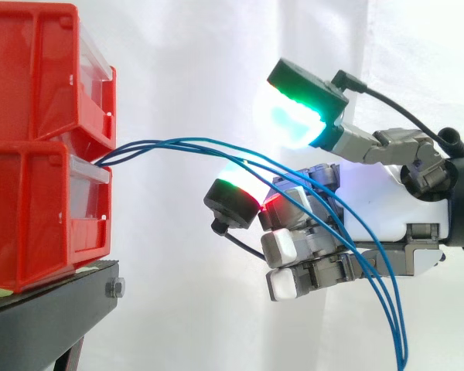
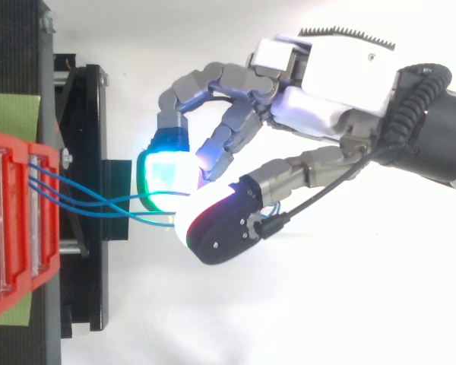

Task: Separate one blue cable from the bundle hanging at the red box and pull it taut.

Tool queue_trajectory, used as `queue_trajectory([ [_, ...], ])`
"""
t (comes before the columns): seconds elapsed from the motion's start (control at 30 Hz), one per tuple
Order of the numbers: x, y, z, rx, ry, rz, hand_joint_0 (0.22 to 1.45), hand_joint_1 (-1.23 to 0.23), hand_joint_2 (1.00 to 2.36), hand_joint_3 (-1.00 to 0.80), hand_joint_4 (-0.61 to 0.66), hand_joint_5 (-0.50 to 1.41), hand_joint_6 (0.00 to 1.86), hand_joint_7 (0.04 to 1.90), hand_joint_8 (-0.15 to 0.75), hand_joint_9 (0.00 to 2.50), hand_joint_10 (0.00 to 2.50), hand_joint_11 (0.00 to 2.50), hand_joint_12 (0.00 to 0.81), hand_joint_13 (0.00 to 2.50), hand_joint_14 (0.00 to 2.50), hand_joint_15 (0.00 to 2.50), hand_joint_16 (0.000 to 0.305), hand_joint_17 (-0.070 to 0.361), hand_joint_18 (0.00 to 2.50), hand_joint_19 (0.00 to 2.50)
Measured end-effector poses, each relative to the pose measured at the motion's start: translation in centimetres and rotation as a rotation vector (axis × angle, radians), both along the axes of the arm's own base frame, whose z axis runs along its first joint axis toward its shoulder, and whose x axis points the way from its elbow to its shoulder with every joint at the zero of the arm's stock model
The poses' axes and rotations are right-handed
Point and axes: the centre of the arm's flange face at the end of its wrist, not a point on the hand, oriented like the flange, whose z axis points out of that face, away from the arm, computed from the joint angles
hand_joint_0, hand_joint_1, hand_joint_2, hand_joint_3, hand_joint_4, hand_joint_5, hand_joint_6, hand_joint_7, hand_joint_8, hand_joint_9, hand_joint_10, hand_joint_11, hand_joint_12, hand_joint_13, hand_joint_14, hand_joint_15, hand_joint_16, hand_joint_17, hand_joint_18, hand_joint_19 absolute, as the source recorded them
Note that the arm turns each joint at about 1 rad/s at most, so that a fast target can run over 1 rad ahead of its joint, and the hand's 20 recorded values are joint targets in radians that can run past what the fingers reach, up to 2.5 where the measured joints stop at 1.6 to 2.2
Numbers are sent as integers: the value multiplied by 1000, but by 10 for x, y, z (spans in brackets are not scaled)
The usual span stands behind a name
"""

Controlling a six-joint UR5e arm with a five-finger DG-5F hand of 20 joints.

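I see the blue cables (image 1: 185,144) coming out btwn the two stacked red bins (image 1: 31,209) at left. The bins sit on the black stand (image 1: 54,309). The bundle arcs right, level w/ the hand (image 1: 383,197), crosses in front of it in the side view, then droops slack toward the bottom edge. Can't tell whether the hand is clamped on any cable.
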Motion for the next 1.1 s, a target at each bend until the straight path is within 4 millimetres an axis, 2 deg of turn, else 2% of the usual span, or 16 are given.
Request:
queue_trajectory([
  [0.1, 0, 0, 1, 0, 3, -1, 539, -657, 1000, -500, 203, -172, 869, 1101, 389, 1121, 18, 1093, 396, 1033, 21, 663, 49, 110, 918, 601],
  [0.13, 0, 0, 1, -1, 7, 0, 603, -677, 1000, -500, 195, -170, 872, 1136, 379, 1125, 22, 1096, 388, 1026, 22, 665, 47, 106, 900, 615],
  [0.2, -1, 0, 1, -2, 15, 0, 628, -699, 1001, -485, 177, -166, 883, 1182, 384, 1135, 20, 1103, 389, 1029, 24, 669, 47, 105, 904, 616],
  [0.33, -2, 2, 0, -5, 29, 1, 630, -736, 1015, -279, 162, -160, 910, 1255, 391, 1161, 21, 1117, 392, 1045, 24, 676, 47, 105, 916, 625],
  [0.47, -2, 3, -1, -7, 34, 2, 649, -771, 1021, -155, 120, -156, 923, 1342, 392, 1167, 21, 1126, 395, 1045, 22, 668, 47, 107, 923, 625],
  [0.73, -4, 5, -2, -10, 48, 3, 700, -793, 1017, -242, 63, -170, 936, 1306, 380, 1127, 21, 1103, 393, 1031, 24, 666, 47, 107, 920, 623],
  [0.9, -4, 6, -3, -10, 51, 6, 680, -784, 1021, -184, 75, -168, 936, 1336, 381, 1128, 18, 1122, 388, 1018, 22, 666, 47, 106, 905, 623],
  [0.97, -4, 6, -3, -9, 51, 6, 672, -783, 1021, -160, 54, -166, 937, 1322, 380, 1110, 20, 1053, 385, 989, 22, 616, 45, 102, 854, 604],
  [1.03, -4, 6, -3, -10, 56, 5, 670, -787, 1020, -157, 35, -161, 934, 1323, 370, 916, 18, 639, 359, 878, 16, 437, 44, 99, 826, 539],
  [1.1, -5, 6, -3, -11, 59, 4, 671, -791, 1019, -165, 27, -160, 934, 1311, 355, 823, 12, 447, 351, 830, 13, 351, 43, 96, 795, 502],
])
